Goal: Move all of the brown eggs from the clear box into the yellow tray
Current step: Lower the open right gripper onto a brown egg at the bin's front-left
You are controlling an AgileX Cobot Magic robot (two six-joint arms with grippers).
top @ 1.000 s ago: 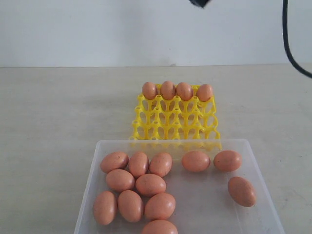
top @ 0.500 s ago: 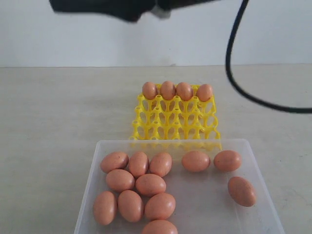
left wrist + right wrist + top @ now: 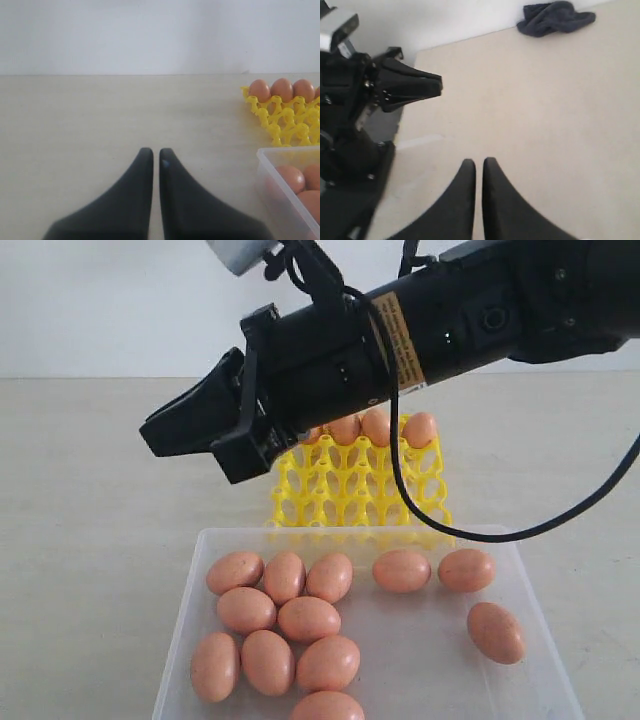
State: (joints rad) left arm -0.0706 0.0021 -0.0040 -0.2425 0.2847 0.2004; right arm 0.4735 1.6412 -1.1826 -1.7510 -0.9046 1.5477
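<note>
12 brown eggs (image 3: 308,618) lie in clear box (image 3: 350,532), 4 more in far row of yellow tray (image 3: 350,490) just behind it. Same count & spots as 1 s ago. What's new: right arm (image 3: 450,320), barely in shot then, now spans ext. view across tray's far row. Right tool (image 3: 155,438) is closed, empty, past tray's left side. Left tool (image 3: 156,152) is closed, empty, well above tabletop (image 3: 90,490) beside box.

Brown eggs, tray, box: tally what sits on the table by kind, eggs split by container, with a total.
brown eggs in the clear box: 12
brown eggs in the yellow tray: 4, one mostly hidden behind the arm in the exterior view
yellow tray: 1
clear box: 1
Total: 18 things, 16 of them eggs
</note>
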